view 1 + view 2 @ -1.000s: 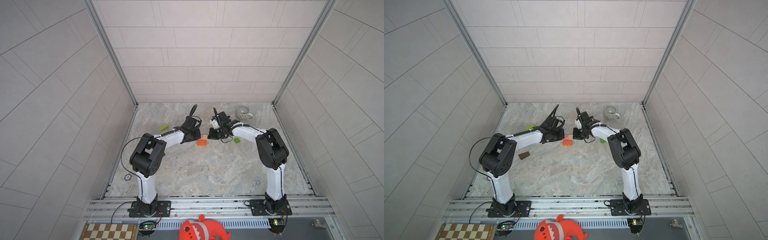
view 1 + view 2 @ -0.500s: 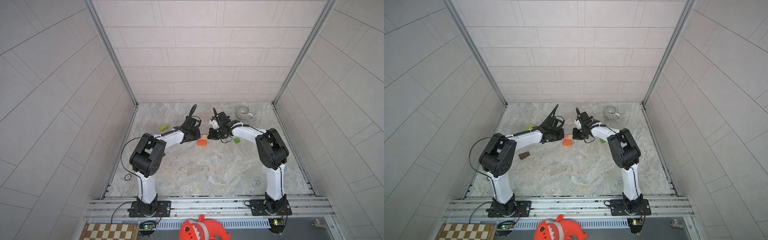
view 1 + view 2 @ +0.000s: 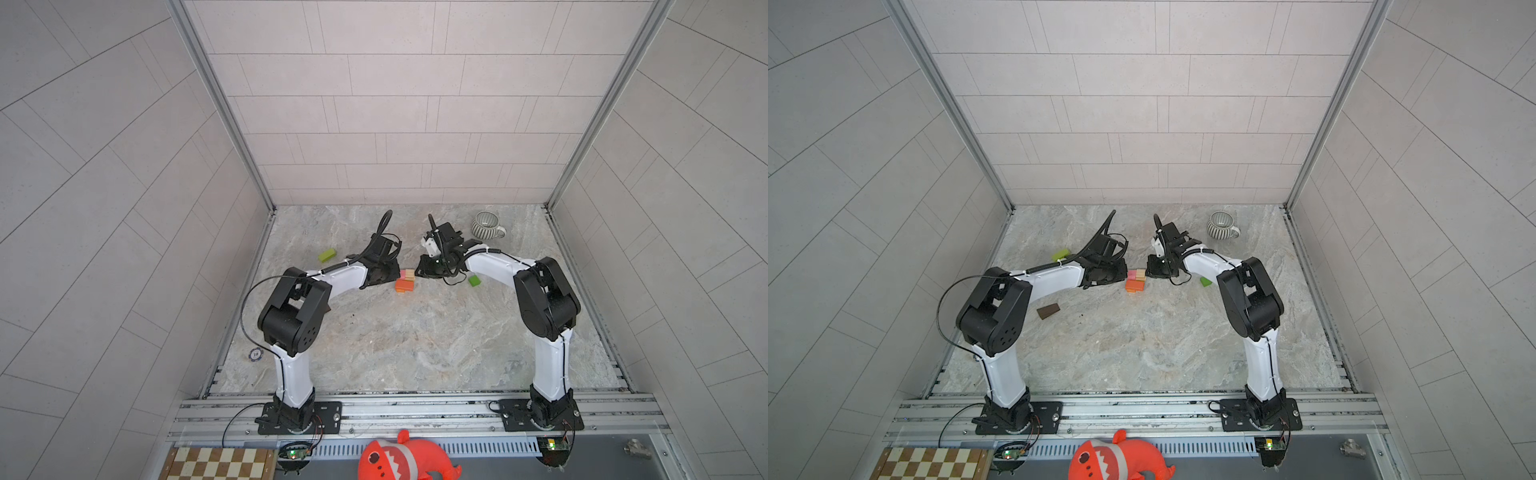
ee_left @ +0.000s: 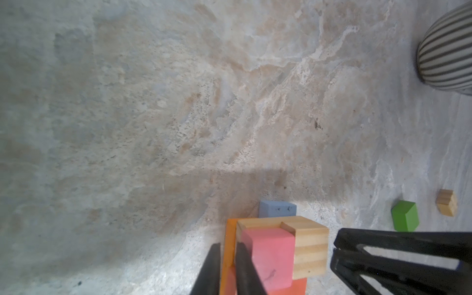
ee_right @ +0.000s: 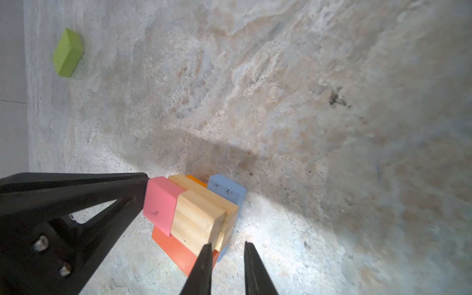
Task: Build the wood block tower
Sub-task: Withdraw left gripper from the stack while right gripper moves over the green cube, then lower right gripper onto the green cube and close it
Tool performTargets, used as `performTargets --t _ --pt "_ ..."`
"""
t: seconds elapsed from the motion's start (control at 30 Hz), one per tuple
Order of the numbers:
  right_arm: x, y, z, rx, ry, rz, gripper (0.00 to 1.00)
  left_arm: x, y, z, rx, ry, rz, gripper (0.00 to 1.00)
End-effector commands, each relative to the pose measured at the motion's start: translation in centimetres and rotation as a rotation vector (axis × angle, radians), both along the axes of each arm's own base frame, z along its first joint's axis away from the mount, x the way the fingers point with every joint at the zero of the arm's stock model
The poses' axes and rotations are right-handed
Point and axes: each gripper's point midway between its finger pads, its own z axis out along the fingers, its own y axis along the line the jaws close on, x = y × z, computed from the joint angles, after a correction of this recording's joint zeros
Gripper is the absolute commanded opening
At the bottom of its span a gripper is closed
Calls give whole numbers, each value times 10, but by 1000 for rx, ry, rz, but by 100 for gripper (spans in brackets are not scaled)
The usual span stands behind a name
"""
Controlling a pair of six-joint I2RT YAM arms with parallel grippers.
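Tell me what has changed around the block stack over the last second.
Only the grippers have visibly moved, easing slightly apart. The left gripper and right gripper flank the block stack as before. In the wrist views their jaws stand slightly apart, holding nothing, but the earlier top views are too small to compare that. The lime green block, green cube, dark brown block and striped mug stayed put.

Left gripper [image 4: 228, 245] fingers parted a little beside pink block [image 4: 270, 255]; right gripper [image 5: 228, 244] fingers likewise beside tan block [image 5: 196, 219].
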Motion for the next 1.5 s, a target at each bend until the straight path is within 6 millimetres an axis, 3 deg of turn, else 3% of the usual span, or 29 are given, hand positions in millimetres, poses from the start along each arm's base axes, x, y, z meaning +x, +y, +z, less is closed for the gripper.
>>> performTargets --t 0.0,0.27,0.5,0.6,0.67,0.73,0.8,1.1,1.47 --pt "-1 -15 26 -12 -45 -37 25 -1 9 24 19 -44 23 29" --pt "-13 -67 41 -110 -39 -132 29 -18 26 49 26 -80 66 51" --pt "-28 -117 44 -257 -24 -195 33 -47 43 64 -1 -104 99 52" --pt "-32 -140 42 -351 -13 -220 42 -62 52 64 -3 -111 107 54" --pt "-33 -152 38 -396 -1 -238 49 -74 59 60 4 -109 113 62" --pt "-33 -160 33 -422 9 -253 54 -83 66 56 11 -108 123 85" --pt "-31 -166 27 -441 22 -264 57 -92 71 52 16 -108 126 91" --pt "-15 -173 4 -449 38 -199 58 -125 84 25 -1 -99 115 91" --pt "-6 -181 -24 -517 64 -155 42 -135 91 18 15 -117 100 91"
